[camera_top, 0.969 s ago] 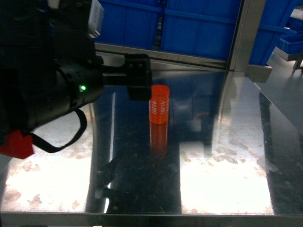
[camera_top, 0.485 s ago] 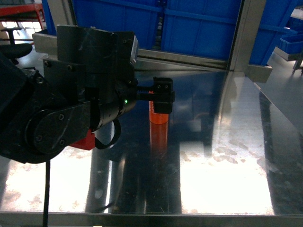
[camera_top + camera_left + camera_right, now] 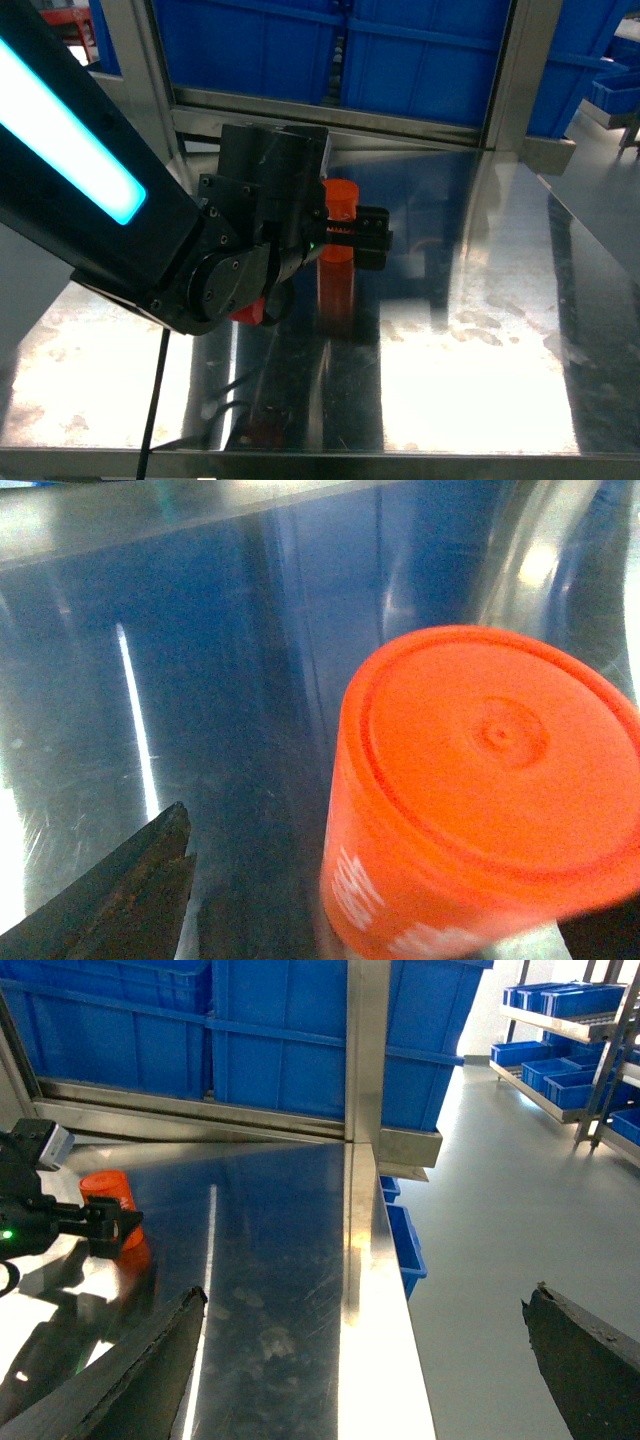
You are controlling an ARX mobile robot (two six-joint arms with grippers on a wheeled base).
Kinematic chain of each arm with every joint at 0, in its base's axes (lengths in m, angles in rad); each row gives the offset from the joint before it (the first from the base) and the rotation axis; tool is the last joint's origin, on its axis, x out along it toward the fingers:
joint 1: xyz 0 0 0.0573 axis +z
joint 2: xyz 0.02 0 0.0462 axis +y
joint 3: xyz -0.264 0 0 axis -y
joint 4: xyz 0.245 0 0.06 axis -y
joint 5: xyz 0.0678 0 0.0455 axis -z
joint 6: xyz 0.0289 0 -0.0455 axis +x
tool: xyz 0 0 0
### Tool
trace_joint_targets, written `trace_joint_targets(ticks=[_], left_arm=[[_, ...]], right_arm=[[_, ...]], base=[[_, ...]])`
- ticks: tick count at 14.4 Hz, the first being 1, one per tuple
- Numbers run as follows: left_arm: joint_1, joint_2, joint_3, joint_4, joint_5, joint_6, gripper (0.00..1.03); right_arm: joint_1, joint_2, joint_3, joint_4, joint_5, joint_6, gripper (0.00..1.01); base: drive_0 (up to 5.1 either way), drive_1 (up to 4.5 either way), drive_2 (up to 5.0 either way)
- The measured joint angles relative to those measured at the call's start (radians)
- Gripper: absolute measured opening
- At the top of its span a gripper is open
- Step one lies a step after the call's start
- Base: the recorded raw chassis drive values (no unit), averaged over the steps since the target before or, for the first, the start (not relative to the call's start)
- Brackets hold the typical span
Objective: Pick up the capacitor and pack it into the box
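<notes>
Orange capacitor (image 3: 340, 225) stands upright on the steel bench (image 3: 470, 340), centre of the head view, white print on its side; left pincer (image 3: 362, 237) reaches in from the left at its level, one black finger (image 3: 373, 238) in front of it; the jaws are open and do not grip it yet; right pincer (image 3: 365, 1360) hangs spread wide at the bottom of its wrist view, holding nothing; blue bins (image 3: 420, 50) line the top of the frame.
</notes>
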State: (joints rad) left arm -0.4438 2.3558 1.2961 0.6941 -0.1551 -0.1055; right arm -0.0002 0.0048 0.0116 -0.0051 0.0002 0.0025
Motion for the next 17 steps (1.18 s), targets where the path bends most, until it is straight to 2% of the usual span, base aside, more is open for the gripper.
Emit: trace_joint_targets(ticks=[3,8,9,10,11,12,13,14,17], left_arm=[[-0.004,0.037,0.066,-0.021,-0.002,0.0,0.98],[-0.004,0.035,0.063,-0.029,-0.003,-0.002,0.46],[-0.004,0.013,0.033,-0.022,0.0,-0.01,0.45],[0.002,-0.028,-0.02,-0.005,0.003,-0.022,0.45],[0.016,-0.217,-0.204,0.095,0.01,-0.027,0.45],[0.024,-0.326,-0.304,0.167,0.006,-0.017,0.45],[0.031,-0.463,-0.439,0.253,-0.008,0.014,0.45],[0.044,-0.584,-0.56,0.291,-0.004,0.027,0.45],[0.122,-1.019,-0.907,0.21,0.015,0.024,0.45]], right_arm=[[0.0,0.0,0.0,0.0,0.0,0.0,0.98],[0.0,0.0,0.0,0.0,0.0,0.0,0.98],[0.0,0.0,0.0,0.0,0.0,0.0,0.98],[0.0,0.0,0.0,0.0,0.0,0.0,0.98],[0.0,0.0,0.0,0.0,0.0,0.0,0.98],[0.0,0.0,0.0,0.0,0.0,0.0,0.98],[0.0,0.0,0.0,0.0,0.0,0.0,0.98],[0.0,0.0,0.0,0.0,0.0,0.0,0.98],[0.0,0.0,0.0,0.0,0.0,0.0,0.98]], base=[[0.0,0.0,0.0],[0.0,0.0,0.0],[0.0,0.0,0.0],[0.0,0.0,0.0],[0.0,0.0,0.0],[0.0,0.0,0.0],[0.0,0.0,0.0],[0.0,0.0,0.0],[0.0,0.0,0.0]])
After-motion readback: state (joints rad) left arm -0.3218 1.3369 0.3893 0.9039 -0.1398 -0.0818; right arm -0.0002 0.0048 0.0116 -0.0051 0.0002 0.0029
